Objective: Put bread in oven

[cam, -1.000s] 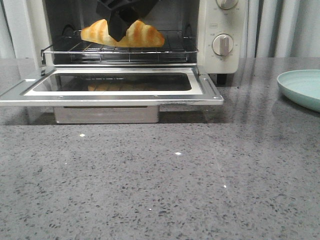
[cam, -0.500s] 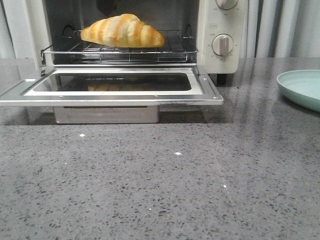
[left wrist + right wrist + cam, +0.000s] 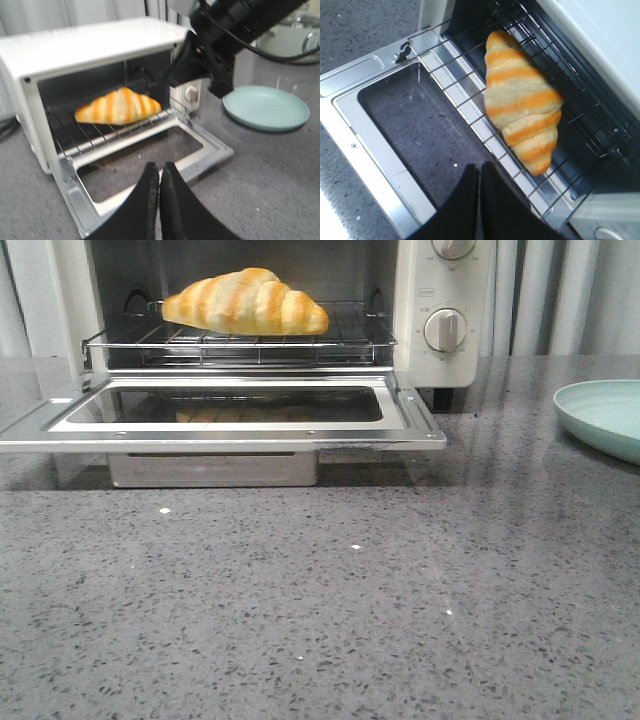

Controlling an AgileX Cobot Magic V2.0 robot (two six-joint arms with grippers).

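Grey speckled countertop (image 3: 330, 620) pretty much everywhere — shiny enough to catch reflections. A pale teal plate (image 3: 605, 415) sits at about 3 o'clock, cut off by the frame edge, with light curtains (image 3: 560, 295) behind it.

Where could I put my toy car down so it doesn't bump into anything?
The grey speckled countertop is bare in front of the cream-white toaster oven's lowered glass door, and leftward from the pale green plate. It is crowded on the wire rack, where the striped golden croissant-shaped bread lies.
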